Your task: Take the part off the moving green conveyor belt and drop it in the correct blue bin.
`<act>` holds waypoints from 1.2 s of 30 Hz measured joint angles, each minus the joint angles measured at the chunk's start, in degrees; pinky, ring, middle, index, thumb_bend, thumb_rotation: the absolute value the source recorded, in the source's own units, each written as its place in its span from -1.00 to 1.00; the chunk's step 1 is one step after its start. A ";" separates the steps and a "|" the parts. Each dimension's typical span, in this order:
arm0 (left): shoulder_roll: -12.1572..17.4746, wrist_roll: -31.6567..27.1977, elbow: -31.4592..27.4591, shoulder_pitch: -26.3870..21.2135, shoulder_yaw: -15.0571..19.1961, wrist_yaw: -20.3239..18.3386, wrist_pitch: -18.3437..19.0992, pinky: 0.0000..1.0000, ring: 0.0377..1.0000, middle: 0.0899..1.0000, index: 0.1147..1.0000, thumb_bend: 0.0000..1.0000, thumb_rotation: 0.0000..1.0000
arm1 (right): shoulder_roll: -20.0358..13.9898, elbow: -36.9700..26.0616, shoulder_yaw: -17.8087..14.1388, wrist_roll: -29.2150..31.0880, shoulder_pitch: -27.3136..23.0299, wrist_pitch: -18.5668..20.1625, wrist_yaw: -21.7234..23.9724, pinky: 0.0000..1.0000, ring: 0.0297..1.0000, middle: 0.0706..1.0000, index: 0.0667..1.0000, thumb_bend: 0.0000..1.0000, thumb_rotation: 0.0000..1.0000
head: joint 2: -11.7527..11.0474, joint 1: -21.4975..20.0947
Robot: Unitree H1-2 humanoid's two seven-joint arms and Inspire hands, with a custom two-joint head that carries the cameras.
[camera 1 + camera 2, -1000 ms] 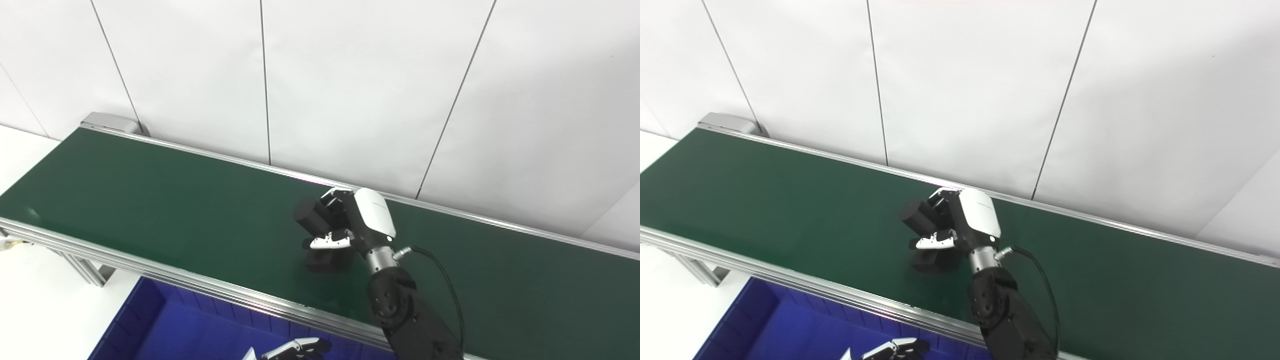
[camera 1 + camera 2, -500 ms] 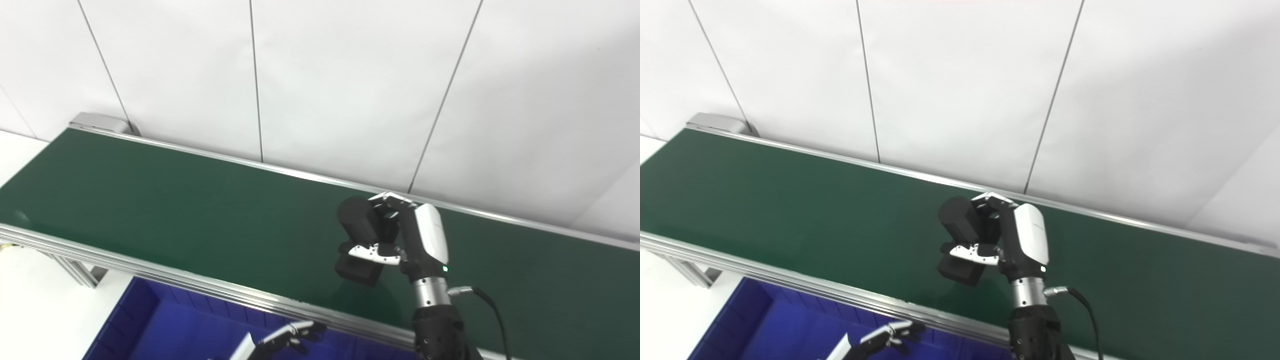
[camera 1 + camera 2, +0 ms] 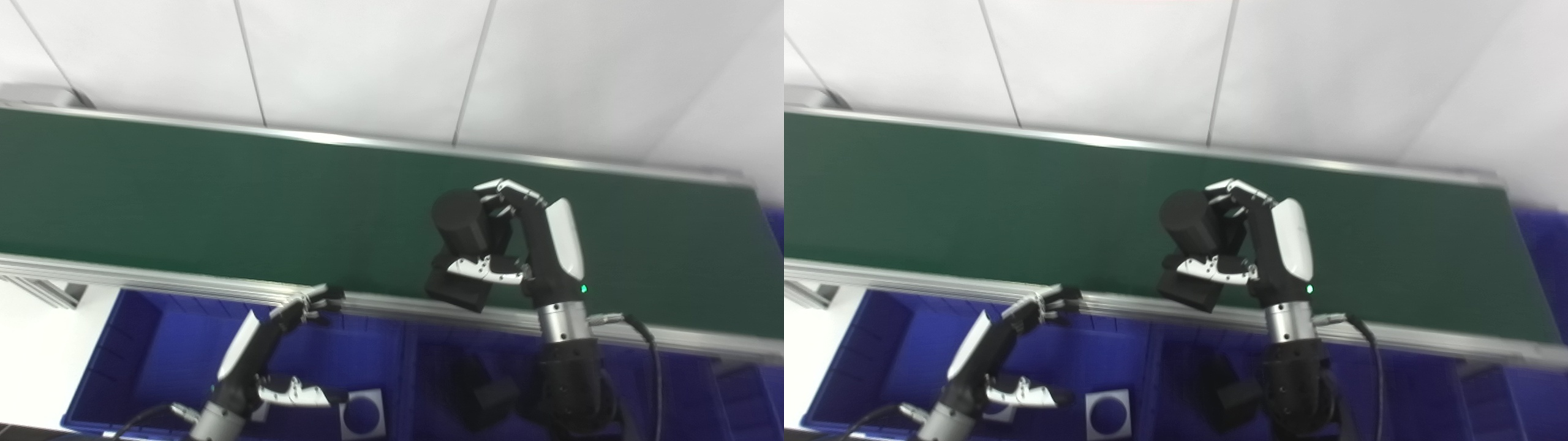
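Holding the part (image 3: 460, 236) wrapped in our right hand (image 3: 533, 245), we should carry it level over the bin (image 3: 441, 367) below our fingers (image 3: 511, 191). Our left hand (image 3: 263, 349) hangs open, empty.

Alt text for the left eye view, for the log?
The right hand holds a black part over the green belt's near edge. Below are blue bins; the open left hand hovers over one.

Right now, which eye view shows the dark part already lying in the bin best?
Left eye view: the dark part in the bin shows clear of the right hand and its forearm. Right eye view shows the same part, partly tucked against the forearm.
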 measured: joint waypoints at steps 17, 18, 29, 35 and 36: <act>-12.16 -5.91 -1.46 7.21 21.85 -29.17 0.01 0.30 0.45 0.56 0.60 0.87 -0.37 | -9.88 -6.22 -4.02 0.16 16.69 -1.23 5.03 -0.25 -0.16 -0.17 -0.01 0.04 -1.00 | 3.35 -4.31; -12.72 -6.10 -1.48 7.52 22.98 -30.60 0.01 0.30 0.45 0.56 0.60 0.87 -0.38 | -10.01 -6.20 -4.48 0.02 17.40 -1.23 4.92 -0.24 -0.15 -0.16 -0.01 0.04 -1.00 | 3.35 -4.31; -17.73 -6.79 -1.68 9.51 31.75 -41.35 0.01 0.31 0.47 0.58 0.60 0.90 -0.37 | -11.72 -6.42 -8.40 -1.10 21.12 -0.85 7.30 -0.12 -0.04 -0.14 -0.04 0.04 -1.00 | 3.09 -5.54; -20.14 -7.45 -1.68 9.54 35.06 -46.17 0.01 0.30 0.48 0.59 0.61 0.92 -0.37 | -13.05 -0.94 -8.46 -4.32 20.94 -0.99 6.97 0.01 0.09 -0.12 -0.06 0.05 -1.00 | 3.09 -5.10; -20.30 -7.46 -1.67 9.59 35.46 -46.86 0.01 0.30 0.48 0.59 0.61 0.92 -0.37 | -13.11 -0.48 -8.41 -4.71 20.84 -0.98 7.15 0.03 0.11 -0.11 -0.06 0.05 -1.00 | 3.00 -5.02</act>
